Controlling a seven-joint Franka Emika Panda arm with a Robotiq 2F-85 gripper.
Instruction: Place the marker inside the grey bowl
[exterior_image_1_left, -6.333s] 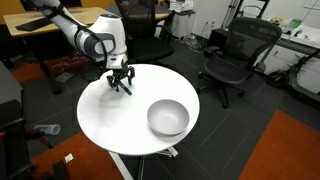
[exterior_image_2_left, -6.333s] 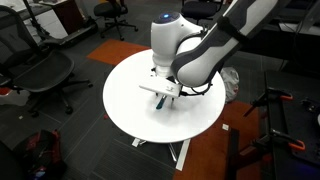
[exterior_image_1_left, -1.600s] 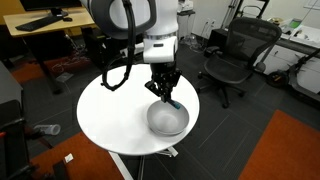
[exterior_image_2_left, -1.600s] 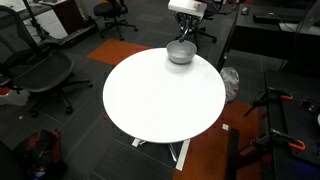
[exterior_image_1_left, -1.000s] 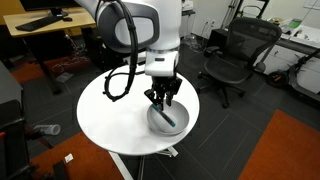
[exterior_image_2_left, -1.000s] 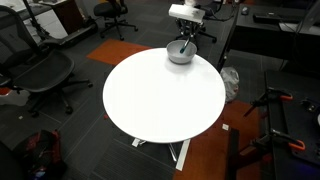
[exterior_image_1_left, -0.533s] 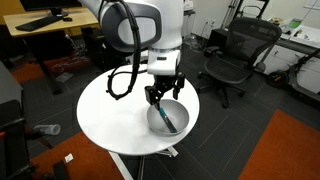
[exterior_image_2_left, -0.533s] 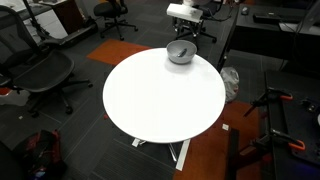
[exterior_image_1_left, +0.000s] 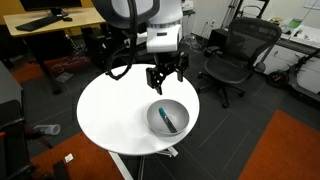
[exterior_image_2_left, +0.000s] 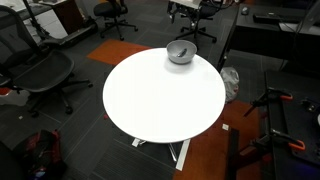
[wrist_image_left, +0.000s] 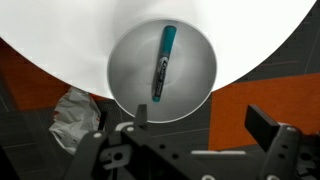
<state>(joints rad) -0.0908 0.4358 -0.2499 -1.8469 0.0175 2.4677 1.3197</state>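
Where the grey bowl (wrist_image_left: 128, 72) sits near the edge of the round white bench (exterior_image_1_left: 108, 115), it holds one thing: the marker (wrist_image_left: 162, 62), lying flat across the bowl's bottom. The marker is a thin stick, teal at one end and darker at the other. In an exterior view, the end effector (exterior_image_1_left: 167, 76) hangs above the bowl, jaws spread wide and empty. One bowl, one marker, one end effector.
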